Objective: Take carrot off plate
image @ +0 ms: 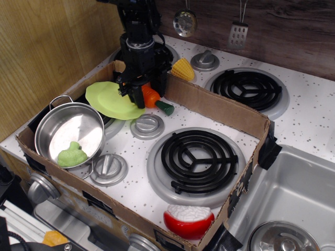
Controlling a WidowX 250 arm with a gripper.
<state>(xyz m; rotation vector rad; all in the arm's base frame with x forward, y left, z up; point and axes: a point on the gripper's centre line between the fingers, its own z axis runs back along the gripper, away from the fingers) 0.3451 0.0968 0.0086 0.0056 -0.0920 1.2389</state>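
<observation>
Observation.image: speckled toy stovetop (309, 112), cardboard tray (220, 107).

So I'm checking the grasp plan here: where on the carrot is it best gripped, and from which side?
Grip the thick orange body of the carrot, coming from above with the jaws across its width. It lies low at the plate's right edge, green stub toward the burner, and the cardboard wall behind blocks a rear approach. The gripper is already there from above; whether it has closed is unclear.
</observation>
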